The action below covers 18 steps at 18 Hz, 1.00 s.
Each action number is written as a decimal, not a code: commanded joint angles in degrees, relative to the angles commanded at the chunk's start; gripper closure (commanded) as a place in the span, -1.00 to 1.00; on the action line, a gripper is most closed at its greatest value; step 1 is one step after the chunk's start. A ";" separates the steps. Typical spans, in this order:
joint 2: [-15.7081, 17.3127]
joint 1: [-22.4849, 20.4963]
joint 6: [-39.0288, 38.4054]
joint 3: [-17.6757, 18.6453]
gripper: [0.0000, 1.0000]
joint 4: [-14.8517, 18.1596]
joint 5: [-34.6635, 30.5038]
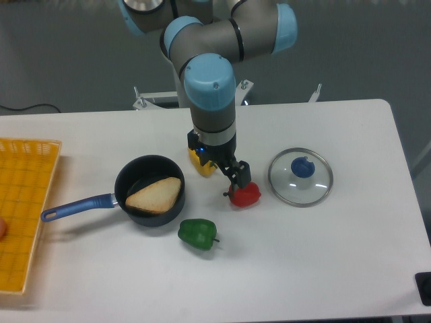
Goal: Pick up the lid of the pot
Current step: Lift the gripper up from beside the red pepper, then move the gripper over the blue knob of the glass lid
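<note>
Near the pot lid (288, 186), the gripper (217, 160) hangs, its fingers seemingly apart.

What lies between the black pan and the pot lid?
A red pepper, nearer the lid, and a yellow item partly hidden by the gripper, which hangs over that stretch. The camera view shows this.

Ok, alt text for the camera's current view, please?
Open gripper over a white table, between a blue-knobbed glass lid and a blue-handled black pan holding a tan wedge. Red item, yellow item and green item lie nearby; orange tray at picture left.
</note>
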State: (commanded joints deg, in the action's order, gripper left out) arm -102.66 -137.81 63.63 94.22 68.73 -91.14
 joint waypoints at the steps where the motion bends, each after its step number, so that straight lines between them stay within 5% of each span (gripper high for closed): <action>1: 0.00 -0.26 0.44 0.00 -0.99 0.00 0.00; 18: 0.97 -8.16 14.68 0.09 -0.99 2.81 0.09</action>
State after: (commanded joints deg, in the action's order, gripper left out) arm -101.69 -145.97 78.30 94.31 71.54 -91.06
